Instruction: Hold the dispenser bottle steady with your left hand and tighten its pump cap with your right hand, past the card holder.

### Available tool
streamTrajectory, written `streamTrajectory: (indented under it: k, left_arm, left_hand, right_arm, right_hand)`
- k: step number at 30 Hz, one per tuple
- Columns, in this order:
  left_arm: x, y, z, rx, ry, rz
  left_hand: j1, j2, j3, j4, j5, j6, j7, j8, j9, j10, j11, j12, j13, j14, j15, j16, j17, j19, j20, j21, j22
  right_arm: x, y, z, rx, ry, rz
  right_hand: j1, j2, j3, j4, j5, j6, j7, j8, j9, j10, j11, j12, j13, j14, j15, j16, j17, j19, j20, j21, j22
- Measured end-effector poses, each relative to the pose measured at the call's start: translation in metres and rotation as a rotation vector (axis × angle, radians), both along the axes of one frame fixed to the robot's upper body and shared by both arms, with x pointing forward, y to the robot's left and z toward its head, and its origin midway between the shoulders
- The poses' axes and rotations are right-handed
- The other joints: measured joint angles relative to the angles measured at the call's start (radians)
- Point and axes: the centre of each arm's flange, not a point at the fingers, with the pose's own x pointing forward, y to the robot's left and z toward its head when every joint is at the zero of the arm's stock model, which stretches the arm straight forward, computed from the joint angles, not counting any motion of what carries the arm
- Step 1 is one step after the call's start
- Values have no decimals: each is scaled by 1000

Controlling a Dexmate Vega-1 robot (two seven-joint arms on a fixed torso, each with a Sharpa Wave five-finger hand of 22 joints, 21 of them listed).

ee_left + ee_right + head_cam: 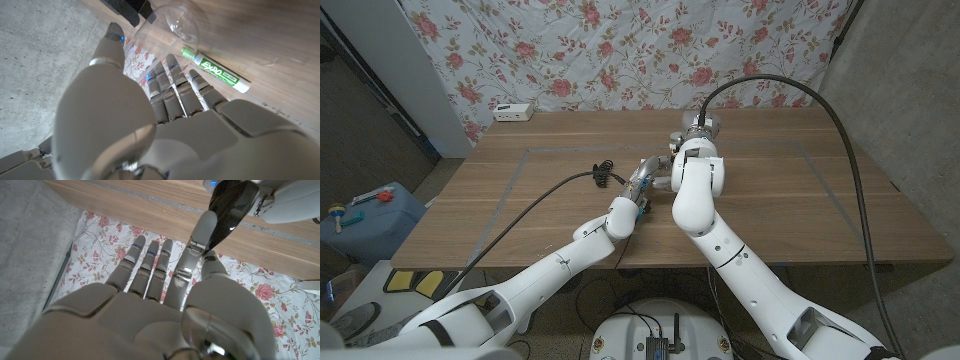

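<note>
Bottle (175, 22) mid-bench (520, 200), between left hand (150, 115) thumb and fingers (172, 85), which are holding it. Right hand (150, 315) pinching a dark glossy object between thumb and finger. Marker (215, 75) beside bottle.

In the head view, the right arm covers most of the right hand (692, 140) and whatever stands beneath it, so its grip cannot be judged. The left hand (645, 178) appears small there, its fingers too tiny to read. In the left wrist view, a clear bottle (172, 22) is cut off by the picture's edge, and a green marker (216, 75) lies in full view beyond the fingertips (175, 85). In the right wrist view, a dark glossy object (227, 212) between thumb and finger is cropped and cannot be identified.
</note>
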Motion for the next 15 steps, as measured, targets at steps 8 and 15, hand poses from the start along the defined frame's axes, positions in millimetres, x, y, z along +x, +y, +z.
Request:
streamTrajectory:
  k: [8,15]
  left_arm:
    - [0,0,0,-1,2,0]
    - [0,0,0,-1,1,1]
  left_hand:
    - [0,0,0,0,0,0,0,0,0,2,-2,-2,0,0,0,0,0,0,0,0,0]
    - [0,0,0,0,0,0,0,-2,0,2,-2,-3,0,0,0,0,0,0,0,0,0]
  right_arm:
    - [0,-1,-1,23,-13,12]
    - [-2,-1,-1,27,-26,19]
  right_hand:
    - [-115,-51,-59,67,-8,-8,7,35,-11,-5,20,-15,0,0,0,-12,2,-5,5,0,0]
    - [-227,-105,-116,104,-6,-62,17,15,-15,-18,32,-24,0,0,0,-27,0,-12,20,0,0]
